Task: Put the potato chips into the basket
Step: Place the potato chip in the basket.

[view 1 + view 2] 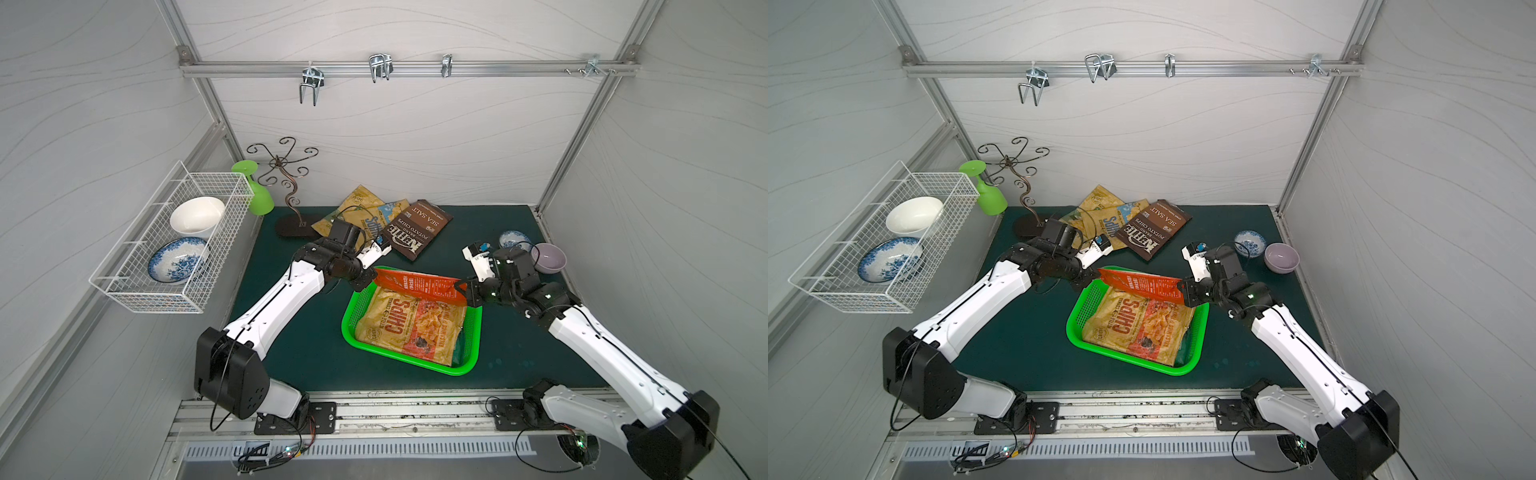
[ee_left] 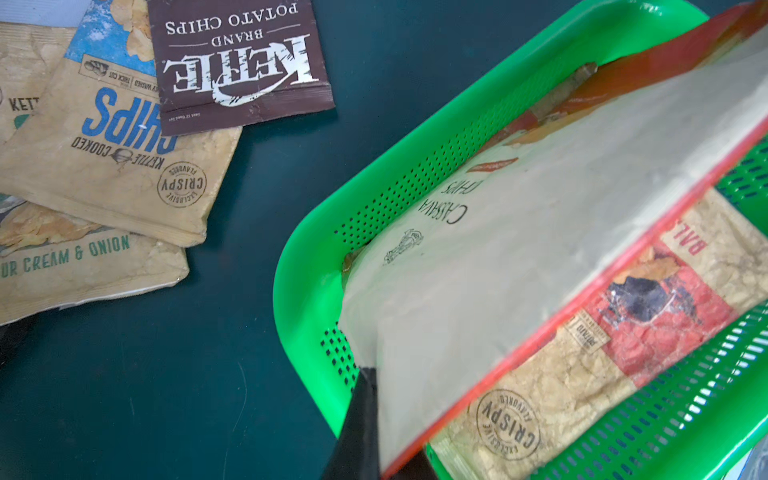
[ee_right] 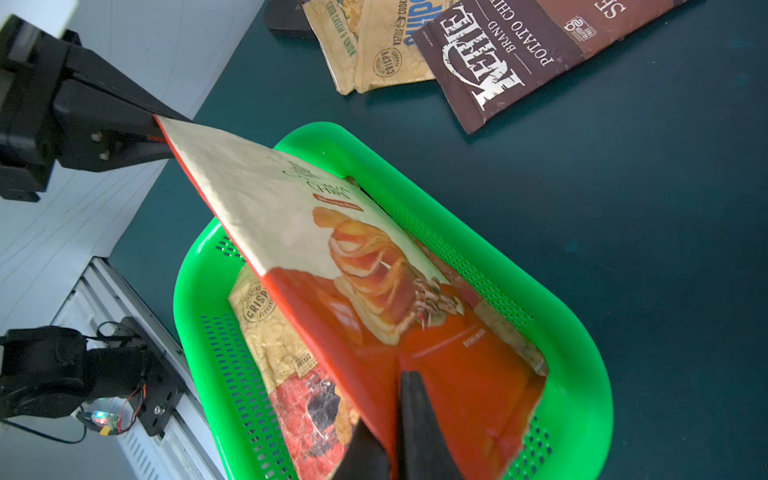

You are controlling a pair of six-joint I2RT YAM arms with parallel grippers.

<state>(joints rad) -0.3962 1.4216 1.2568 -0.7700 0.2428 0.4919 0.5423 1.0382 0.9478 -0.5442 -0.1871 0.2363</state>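
An orange bag of potato chips (image 1: 419,284) (image 1: 1142,284) hangs stretched above the far end of the green basket (image 1: 476,332) (image 1: 1072,328). My left gripper (image 1: 374,276) (image 1: 1096,276) (image 2: 382,440) is shut on one end of it. At the opposite end, my right gripper (image 1: 459,286) (image 1: 1180,286) (image 3: 395,415) pinches the orange edge between its black fingers. A tan CHIPS bag (image 1: 399,328) (image 3: 282,345) lies flat inside the basket beneath it. On the mat behind lie a brown Kettle bag (image 1: 415,232) (image 2: 237,62) and two tan bags (image 1: 361,212) (image 2: 116,166).
A purple bowl (image 1: 548,257) and a small blue-patterned bowl (image 1: 513,240) sit at the back right, close behind my right wrist. A white wire rack (image 1: 166,249) with two bowls hangs on the left wall. A green goblet (image 1: 257,199) and a scrolled metal stand (image 1: 291,187) occupy the back left.
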